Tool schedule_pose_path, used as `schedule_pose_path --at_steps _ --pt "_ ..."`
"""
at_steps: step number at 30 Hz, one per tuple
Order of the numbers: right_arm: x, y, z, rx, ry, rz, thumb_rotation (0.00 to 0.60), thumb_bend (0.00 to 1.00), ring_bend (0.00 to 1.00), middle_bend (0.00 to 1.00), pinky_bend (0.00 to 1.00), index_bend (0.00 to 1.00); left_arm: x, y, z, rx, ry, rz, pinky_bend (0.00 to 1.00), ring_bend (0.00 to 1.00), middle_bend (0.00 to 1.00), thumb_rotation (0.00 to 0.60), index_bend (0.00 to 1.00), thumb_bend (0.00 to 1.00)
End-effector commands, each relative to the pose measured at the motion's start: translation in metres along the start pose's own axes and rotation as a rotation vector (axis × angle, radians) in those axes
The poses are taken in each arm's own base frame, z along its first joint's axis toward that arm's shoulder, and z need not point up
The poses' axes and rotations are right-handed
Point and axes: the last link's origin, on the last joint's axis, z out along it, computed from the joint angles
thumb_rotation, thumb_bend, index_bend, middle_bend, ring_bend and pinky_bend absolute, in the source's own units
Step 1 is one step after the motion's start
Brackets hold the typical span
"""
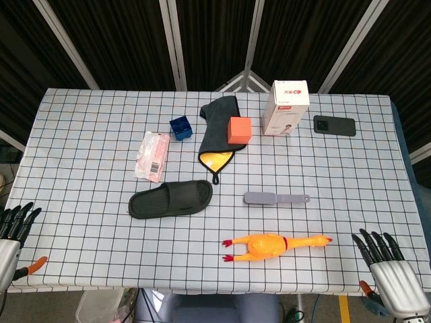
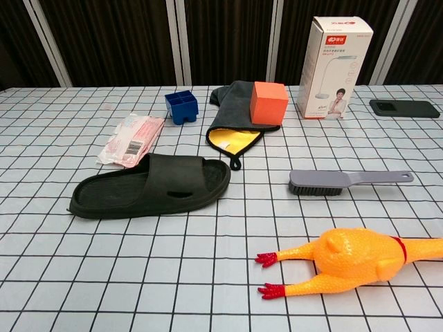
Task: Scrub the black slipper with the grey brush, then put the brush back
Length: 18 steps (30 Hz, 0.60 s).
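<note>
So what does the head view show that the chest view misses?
Only the head view shows the left hand and right hand, both open at the table's near edge. Only the chest view shows the grey brush's bristles from the side. Both show the black slipper, grey brush and rubber chicken.

Orange cube (image 2: 268, 101) on grey cloth (image 2: 232, 104); rubber chicken (image 2: 349, 259) nearest; blue holder (image 2: 181, 106), pink packet (image 2: 131, 140), box (image 2: 334, 67), phone (image 2: 403, 107).
</note>
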Motion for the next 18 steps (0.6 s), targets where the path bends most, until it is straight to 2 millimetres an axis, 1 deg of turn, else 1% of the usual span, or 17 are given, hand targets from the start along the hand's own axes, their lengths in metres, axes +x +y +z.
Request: schedule_pose_path --at_steps 1,5,9,11,13,14,15,18 --pt "-0.002 0.0 0.004 0.001 -0.006 -0.005 0.6 0.32 0.0 0.0 0.0 0.0 -0.001 -0.002 0.003 0.007 -0.002 0.002 0.02 0.0 0.0 0.6 0.0 0.06" --pt "-0.008 0.0 0.01 0.0 -0.026 -0.002 0.6 0.32 0.0 0.0 0.0 0.0 -0.002 -0.004 0.009 0.016 -0.005 -0.002 0.02 0.0 0.0 0.6 0.0 0.06" --pt "-0.009 -0.004 0.022 0.014 -0.014 0.022 0.6 0.32 0.0 0.0 0.0 0.0 -0.005 -0.004 0.016 0.011 -0.011 -0.008 0.02 0.0 0.0 0.6 0.0 0.06" --pt "-0.007 -0.009 0.035 0.039 0.026 0.025 0.6 0.32 0.0 0.0 0.0 0.0 -0.005 -0.003 0.02 0.008 -0.003 -0.004 0.02 0.0 0.0 0.6 0.0 0.06" --pt "-0.007 -0.014 0.051 0.065 0.056 0.011 0.6 0.32 0.0 0.0 0.0 0.0 -0.005 -0.002 0.023 0.008 0.003 -0.002 0.02 0.0 0.0 0.6 0.0 0.06" --pt "-0.009 -0.017 0.061 0.08 0.055 0.003 0.6 0.32 0.0 0.0 0.0 0.0 -0.005 -0.001 0.026 0.007 0.007 -0.007 0.02 0.0 0.0 0.6 0.0 0.06" --pt "-0.01 -0.018 0.065 0.084 0.052 0.001 0.6 0.32 0.0 0.0 0.0 0.0 -0.005 -0.001 0.027 0.008 0.008 -0.009 0.02 0.0 0.0 0.6 0.0 0.06" --pt "-0.015 -0.031 0.094 0.132 0.008 -0.001 0.6 0.32 0.0 0.01 0.0 0.0 -0.001 0.001 0.036 0.014 0.032 -0.019 0.02 0.0 0.0 0.6 0.0 0.06"
